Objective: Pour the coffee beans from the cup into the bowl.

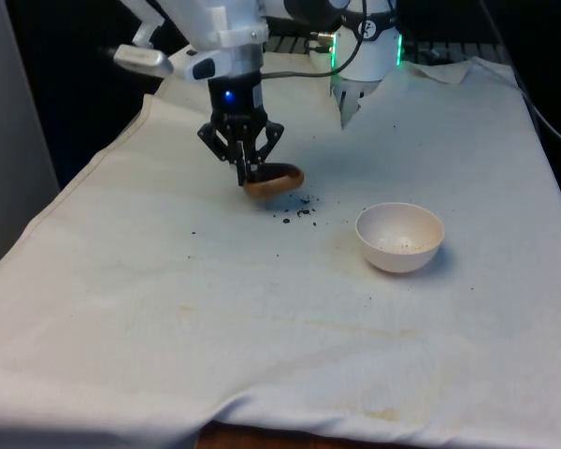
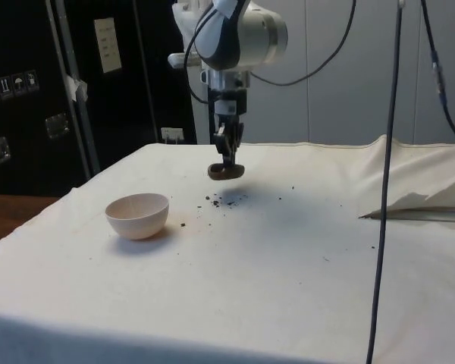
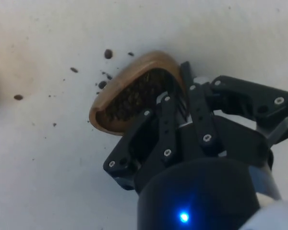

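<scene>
A: Take the bowl (image 1: 400, 238) as the marker. What lies off to the front view's left of it?

B: The gripper (image 1: 248, 173), hanging over the white cloth (image 1: 168, 309) with its fingers clamped on the rim of a small brown cup (image 1: 274, 180). The cup is well apart from the bowl and tilted, with its mouth turned partly sideways.

A: Is the cup lifted?

B: The front view leaves that unclear. In the side view the cup (image 2: 226, 171) hangs just above the cloth (image 2: 288, 258), with a faint shadow beneath it, and the gripper (image 2: 228, 161) comes straight down onto it.

A: And the beans?

B: The wrist view looks into the cup (image 3: 134, 93): dark coffee beans (image 3: 134, 98) are packed inside, and one finger (image 3: 165, 127) sits inside the rim. The front view shows spilled beans (image 1: 299, 211) as dark specks on the cloth between the cup and the bowl, nearer the cup.

A: Shapes and surfaces?

B: The cup is shallow and rounded, tan at its smooth lip. The bowl (image 2: 138, 214) is a plain matte off-white, deep and round, with a few tiny dark specks on its inner wall. The cloth is creased and faintly stained near the bowl.
</scene>
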### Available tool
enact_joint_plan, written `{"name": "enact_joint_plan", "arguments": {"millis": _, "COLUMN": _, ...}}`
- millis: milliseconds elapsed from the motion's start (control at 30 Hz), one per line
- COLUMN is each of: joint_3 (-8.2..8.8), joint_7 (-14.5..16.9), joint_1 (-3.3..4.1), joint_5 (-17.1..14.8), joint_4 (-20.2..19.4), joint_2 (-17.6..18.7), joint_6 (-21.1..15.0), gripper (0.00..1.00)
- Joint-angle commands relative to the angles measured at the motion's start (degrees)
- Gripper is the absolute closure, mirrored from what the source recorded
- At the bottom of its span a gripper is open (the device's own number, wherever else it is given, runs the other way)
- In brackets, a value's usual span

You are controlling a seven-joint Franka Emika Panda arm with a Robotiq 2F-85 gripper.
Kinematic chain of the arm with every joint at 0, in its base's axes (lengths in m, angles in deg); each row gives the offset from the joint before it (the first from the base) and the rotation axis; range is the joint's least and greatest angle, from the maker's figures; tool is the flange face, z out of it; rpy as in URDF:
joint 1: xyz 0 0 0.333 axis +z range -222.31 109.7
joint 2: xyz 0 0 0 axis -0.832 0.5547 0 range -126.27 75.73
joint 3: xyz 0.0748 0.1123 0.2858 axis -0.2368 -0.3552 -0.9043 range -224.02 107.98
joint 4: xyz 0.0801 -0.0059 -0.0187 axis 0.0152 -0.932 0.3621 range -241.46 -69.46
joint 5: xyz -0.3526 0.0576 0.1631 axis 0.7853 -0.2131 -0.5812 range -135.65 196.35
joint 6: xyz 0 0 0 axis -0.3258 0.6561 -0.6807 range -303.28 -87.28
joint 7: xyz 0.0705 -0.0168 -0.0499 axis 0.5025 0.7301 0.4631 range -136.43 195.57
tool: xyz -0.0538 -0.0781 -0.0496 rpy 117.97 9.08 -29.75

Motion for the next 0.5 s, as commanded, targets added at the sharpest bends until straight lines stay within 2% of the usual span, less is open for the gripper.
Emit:
{"name": "enact_joint_plan", "arguments": {"millis": 0, "joint_3": 0.74, "joint_7": -1.49, "joint_1": 0.97, "joint_5": 1.32, "joint_4": -0.29, "joint_2": -0.34, "joint_6": 0.0, "gripper": 1.0}}
{"name": "enact_joint_plan", "arguments": {"millis": 133, "joint_3": 0.46, "joint_7": -3.84, "joint_1": 1.6, "joint_5": 3.21, "joint_4": -0.23, "joint_2": -1.38, "joint_6": 0.06, "gripper": 1.0}}
{"name": "enact_joint_plan", "arguments": {"millis": 167, "joint_3": -0.29, "joint_7": -2.92, "joint_1": 0.8, "joint_5": 2.46, "joint_4": -0.11, "joint_2": -1.32, "joint_6": 0.0, "gripper": 1.0}}
{"name": "enact_joint_plan", "arguments": {"millis": 200, "joint_3": 0.4, "joint_7": -4.41, "joint_1": 1.78, "joint_5": 3.72, "joint_4": -0.17, "joint_2": -1.6, "joint_6": 0.11, "gripper": 1.0}}
{"name": "enact_joint_plan", "arguments": {"millis": 400, "joint_3": -0.69, "joint_7": -8.77, "joint_1": 2.35, "joint_5": 7.33, "joint_4": 0.97, "joint_2": -2.29, "joint_6": 0.23, "gripper": 1.0}}
{"name": "enact_joint_plan", "arguments": {"millis": 433, "joint_3": -1.32, "joint_7": -7.51, "joint_1": 1.6, "joint_5": 6.3, "joint_4": 0.63, "joint_2": -2.41, "joint_6": 0.0, "gripper": 1.0}}
{"name": "enact_joint_plan", "arguments": {"millis": 467, "joint_3": -0.86, "joint_7": -9.22, "joint_1": 2.46, "joint_5": 7.68, "joint_4": 1.15, "joint_2": -2.29, "joint_6": 0.23, "gripper": 1.0}}
